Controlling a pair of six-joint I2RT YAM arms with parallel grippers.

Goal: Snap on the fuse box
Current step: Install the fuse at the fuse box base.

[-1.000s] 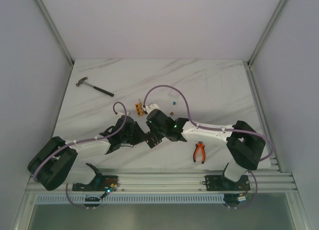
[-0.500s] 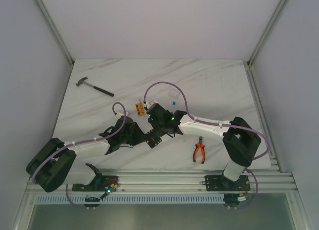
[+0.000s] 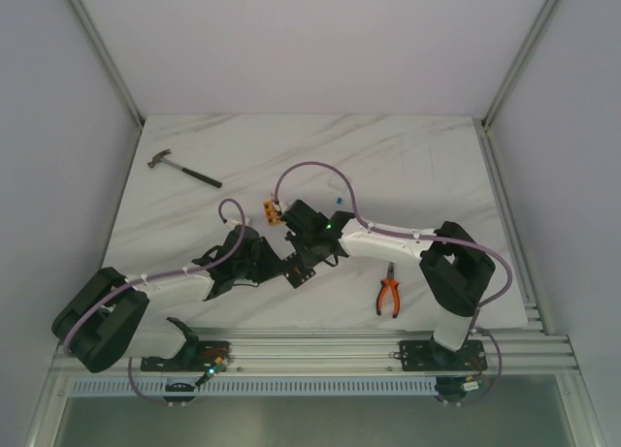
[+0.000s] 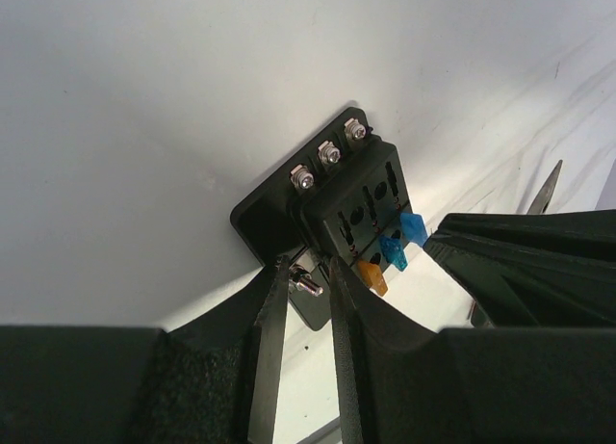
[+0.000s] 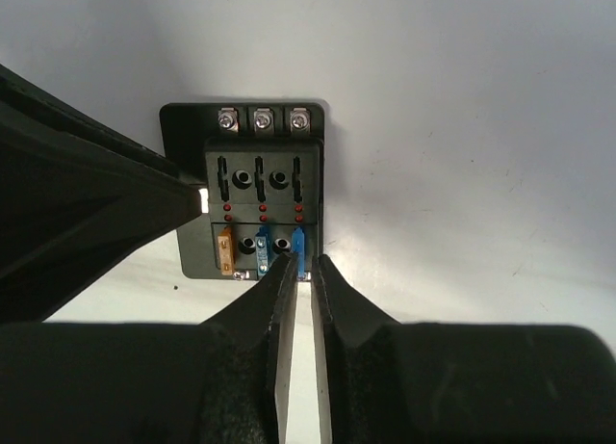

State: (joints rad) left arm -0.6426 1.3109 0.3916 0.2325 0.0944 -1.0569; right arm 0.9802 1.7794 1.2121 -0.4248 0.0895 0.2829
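fuse box point(image 3: 297, 271) central, hammer point(image 3: 184, 170) back left, pliers point(image 3: 389, 297) front right

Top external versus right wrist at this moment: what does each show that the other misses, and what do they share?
Only top external: the hammer, the pliers, the orange block and both whole arms. Only right wrist: the fuse box in detail, with three screws, one orange fuse and two blue fuses, the right gripper narrowly apart at the rightmost blue one. Shared: the fuse box on the table, the left gripper holding its edge, though from above the grippers mostly hide it.
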